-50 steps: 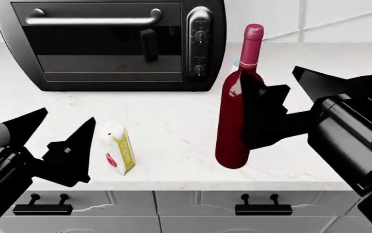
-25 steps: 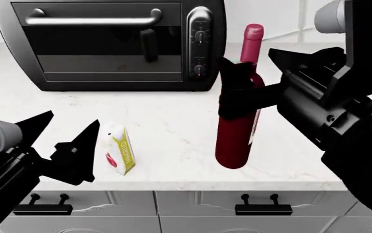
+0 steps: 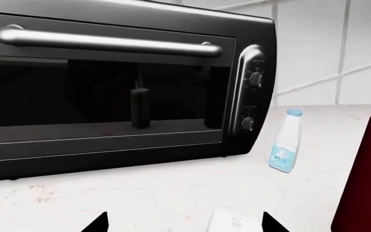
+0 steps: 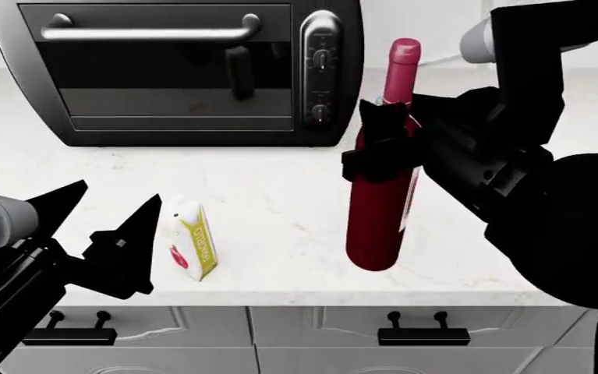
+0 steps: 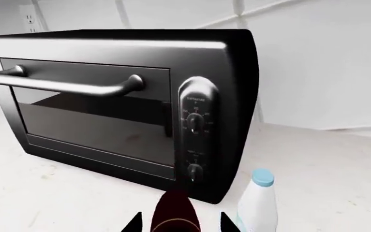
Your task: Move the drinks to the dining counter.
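Observation:
The dark-red wine bottle [image 4: 380, 210] stands upright on the marbled counter [image 4: 277, 202]. My right gripper [image 4: 386, 145] reaches down over it, open, with a finger on either side of its shoulder. In the right wrist view the bottle top [image 5: 175, 212] shows between the fingertips of my right gripper [image 5: 180, 225] with a gap on each side. The small white carton [image 4: 193, 238] stands just right of my open left gripper [image 4: 99, 234]; its top [image 3: 234, 223] lies between the tips of my left gripper [image 3: 184, 226]. The pale milk bottle [image 3: 285, 147] [image 5: 256, 203] stands beside the oven. The dining counter is out of view.
A black toaster oven [image 4: 174, 70] fills the back left of the counter, against a white tiled wall [image 5: 314, 58]. Light-grey drawer fronts with black handles [image 4: 423, 336] run below the counter's front edge.
My right arm has risen and swung over the wine bottle, its fingers moving from the bottle's body up to its shoulder. The bottle has stayed put. My left gripper has barely shifted.

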Robot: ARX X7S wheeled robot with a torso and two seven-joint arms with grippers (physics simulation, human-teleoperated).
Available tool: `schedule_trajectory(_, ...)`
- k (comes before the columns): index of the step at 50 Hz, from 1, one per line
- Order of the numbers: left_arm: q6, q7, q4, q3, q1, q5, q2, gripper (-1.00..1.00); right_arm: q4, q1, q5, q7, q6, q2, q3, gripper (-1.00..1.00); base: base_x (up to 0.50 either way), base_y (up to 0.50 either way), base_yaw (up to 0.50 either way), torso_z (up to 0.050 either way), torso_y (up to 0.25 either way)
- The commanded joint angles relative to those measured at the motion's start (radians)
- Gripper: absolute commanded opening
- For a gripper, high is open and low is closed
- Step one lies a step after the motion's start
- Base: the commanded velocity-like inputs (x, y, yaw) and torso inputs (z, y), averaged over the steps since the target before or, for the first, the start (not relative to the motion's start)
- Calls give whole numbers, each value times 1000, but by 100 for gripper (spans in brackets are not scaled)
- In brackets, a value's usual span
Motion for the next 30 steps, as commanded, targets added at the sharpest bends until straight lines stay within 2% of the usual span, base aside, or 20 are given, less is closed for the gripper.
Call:
schedule_trajectory(1, 9, 4, 2, -2, 8, 3, -1, 100, 1, -9, 2, -10, 2, 9, -12, -100, 0, 0, 0, 0, 0)
schedule_trajectory(9, 14, 8, 7, -6, 23, 8, -1, 100, -31, -14, 46, 22, -17, 25, -2, -100, 0, 0, 0, 0, 0)
schedule_trajectory(14, 18, 22, 0, 14, 19, 34, 8, 100, -90, 64, 111, 109, -46, 36, 8, -100, 0, 0, 0, 0, 0)
schedule_trajectory(19, 21, 31, -4, 16, 30, 47, 9, 100, -137, 228, 256, 255, -105, 88, 14, -100, 0, 0, 0, 0, 0)
schedule_trajectory(24, 26, 47, -11, 31, 41, 54, 24, 100, -166, 194, 245, 271, -117, 116, 39, -100, 0, 0, 0, 0, 0)
schedule_trajectory(30, 28, 59, -1, -10, 96, -1, 13, 100, -169, 236, 282, 321, -126, 143, 17, -100, 0, 0, 0, 0, 0)
